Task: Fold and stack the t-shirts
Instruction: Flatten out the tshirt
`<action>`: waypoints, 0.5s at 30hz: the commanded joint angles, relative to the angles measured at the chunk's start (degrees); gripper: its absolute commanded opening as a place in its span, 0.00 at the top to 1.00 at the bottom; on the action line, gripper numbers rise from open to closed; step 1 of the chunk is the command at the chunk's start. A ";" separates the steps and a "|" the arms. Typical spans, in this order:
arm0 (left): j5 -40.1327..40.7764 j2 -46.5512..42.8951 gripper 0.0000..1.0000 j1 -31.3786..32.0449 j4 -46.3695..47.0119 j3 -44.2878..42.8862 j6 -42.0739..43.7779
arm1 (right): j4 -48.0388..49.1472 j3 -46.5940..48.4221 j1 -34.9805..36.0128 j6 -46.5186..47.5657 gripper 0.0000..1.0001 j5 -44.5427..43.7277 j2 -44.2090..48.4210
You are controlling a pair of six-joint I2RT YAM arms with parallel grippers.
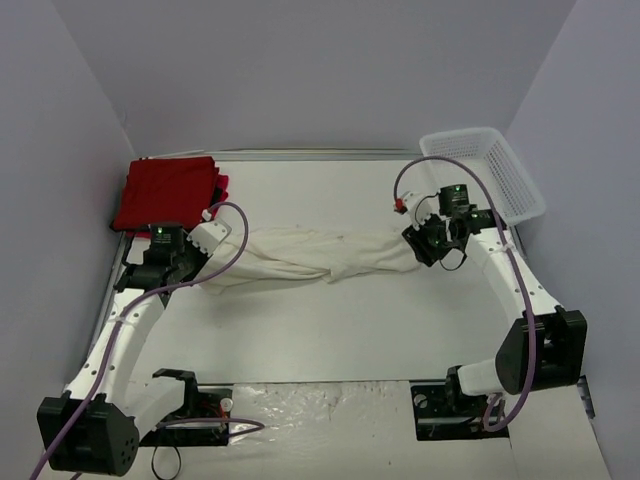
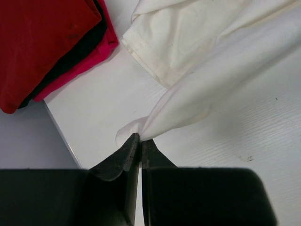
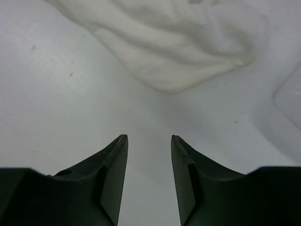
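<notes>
A cream-white t-shirt [image 1: 310, 255] lies stretched and twisted across the middle of the table. My left gripper [image 2: 140, 140] is shut on the cream-white t-shirt [image 2: 197, 89] at its left corner; a short sleeve hem shows just beyond. Folded red t-shirts [image 1: 168, 193] are stacked at the back left, and the red t-shirts [image 2: 42, 42] also fill the upper left of the left wrist view. My right gripper [image 3: 149, 137] stands open over bare table, a little short of the cream-white t-shirt's [image 3: 174, 47] right end, with nothing between its fingers.
A white mesh basket [image 1: 487, 170] stands at the back right, beside the right arm. The table's left edge [image 2: 61, 132] runs close to my left gripper. Grey walls close in the back and both sides.
</notes>
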State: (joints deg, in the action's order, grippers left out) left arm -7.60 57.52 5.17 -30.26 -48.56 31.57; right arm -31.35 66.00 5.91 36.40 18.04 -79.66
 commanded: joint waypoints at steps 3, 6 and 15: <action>0.74 0.58 0.98 0.45 2.31 0.83 -3.36 | -4.15 -5.70 3.05 2.71 0.60 -2.13 1.35; 1.09 0.75 0.98 0.54 2.40 0.92 -3.89 | -3.72 -6.41 3.05 3.58 0.58 -2.57 0.03; 1.18 -1.00 0.98 0.81 2.05 1.97 -4.24 | 0.32 -6.06 3.05 2.71 0.55 -0.73 -6.12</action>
State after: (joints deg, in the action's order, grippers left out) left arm -7.38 58.15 5.56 -29.12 -47.00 28.21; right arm -31.59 59.61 9.04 39.07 16.80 -83.74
